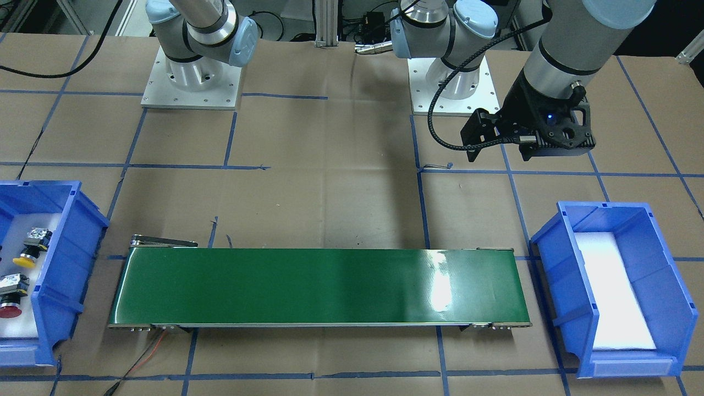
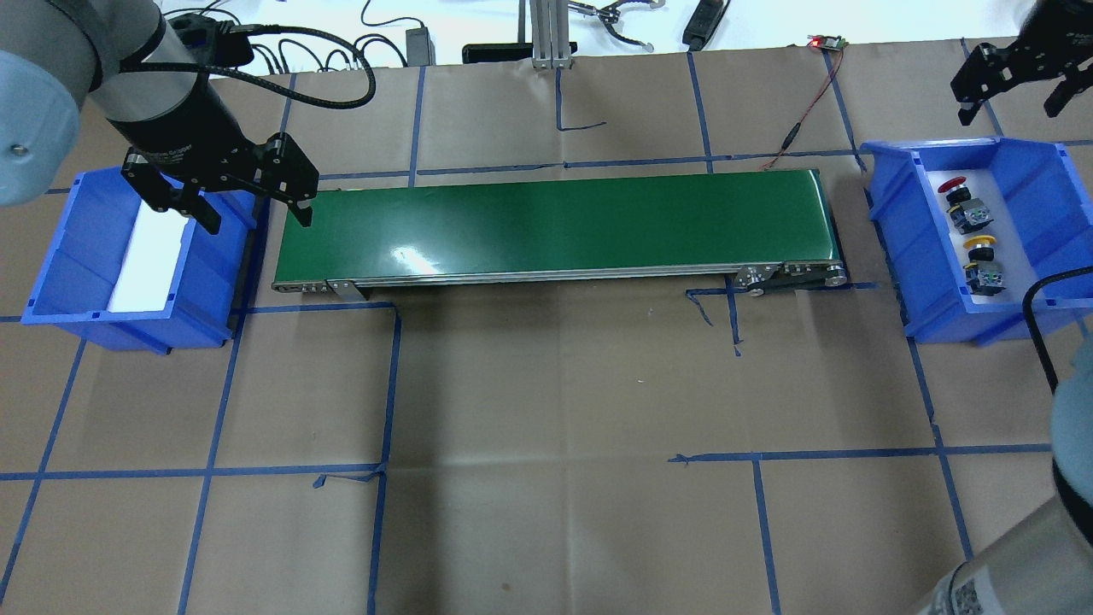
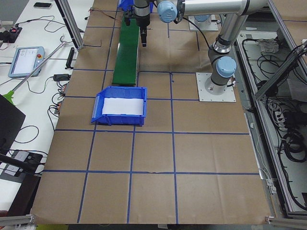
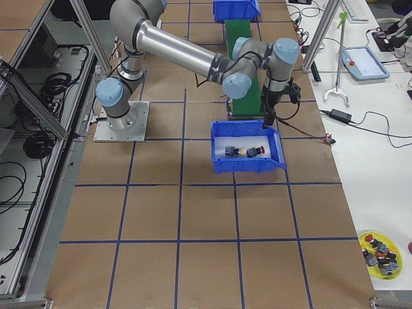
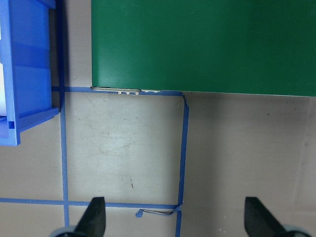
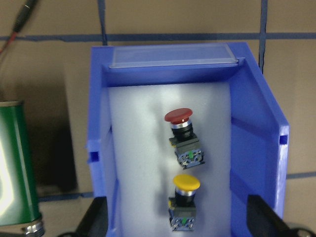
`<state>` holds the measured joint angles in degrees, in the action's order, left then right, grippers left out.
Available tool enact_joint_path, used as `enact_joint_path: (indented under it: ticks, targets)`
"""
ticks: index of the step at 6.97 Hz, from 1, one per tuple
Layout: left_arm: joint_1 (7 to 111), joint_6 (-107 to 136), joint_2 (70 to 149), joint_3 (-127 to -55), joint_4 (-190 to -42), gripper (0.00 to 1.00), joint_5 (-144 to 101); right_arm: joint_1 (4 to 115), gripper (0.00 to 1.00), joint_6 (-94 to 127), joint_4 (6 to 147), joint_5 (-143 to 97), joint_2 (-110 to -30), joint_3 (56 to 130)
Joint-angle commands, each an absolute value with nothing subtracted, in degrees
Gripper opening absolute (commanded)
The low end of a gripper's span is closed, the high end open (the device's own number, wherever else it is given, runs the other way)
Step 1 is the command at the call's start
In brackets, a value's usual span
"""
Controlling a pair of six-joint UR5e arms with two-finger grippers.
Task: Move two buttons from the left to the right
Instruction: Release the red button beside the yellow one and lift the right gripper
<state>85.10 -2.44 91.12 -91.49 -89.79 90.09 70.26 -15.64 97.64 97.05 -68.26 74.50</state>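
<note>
Okay, both buttons sit in the right blue bin (image 2: 905, 256), at the robot's right end of the table. The red button (image 6: 178, 116) and the yellow button (image 6: 186, 182) lie on their sides on the bin's white foam liner (image 6: 217, 148). They are in a line, caps pointing the same way. The red one's grey-white rear block is just beside the yellow cap, and I can't tell whether they touch. Neither button touches a bin wall.

The right gripper (image 2: 1006, 115) hangs in the air above the far end of that bin, clear of it. Its jaws are spread wide with nothing between them. In the right wrist view the two fingers (image 6: 96, 217) frame the bin from either side, well above the buttons.

The left gripper (image 2: 256, 222) hovers at the other end, over the bare paper on the robot's side of the green conveyor belt (image 2: 555, 222). Its jaws are also wide apart and hold nothing. In the left wrist view its fingertips (image 5: 95, 212) stand over bare brown paper and blue tape lines. The left bin shows a white foam liner (image 2: 149, 265).

The belt runs lengthwise between the two bins. All of it rests on the table (image 2: 555, 410), which is covered in brown paper with a blue tape grid.
</note>
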Motion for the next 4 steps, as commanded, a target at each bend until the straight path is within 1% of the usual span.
enact_joint_path:
  ticks: [1, 3, 4]
  targets:
    - [85.17, -2.81, 91.67, -92.1, -90.35, 1.0, 90.18, 81.06, 1.0, 1.42, 90.45, 96.77, -76.26, 74.97]
    - [85.17, -3.34, 91.67, -92.46, -91.75, 1.0, 90.17, 92.06, 1.0, 13.12, 89.92, 96.77, -79.61, 76.2]
    - [85.25, -3.43, 91.76, -92.29, -91.84, 1.0, 90.18, 95.85, 1.0, 15.18, 89.91, 96.68, -82.24, 77.25]
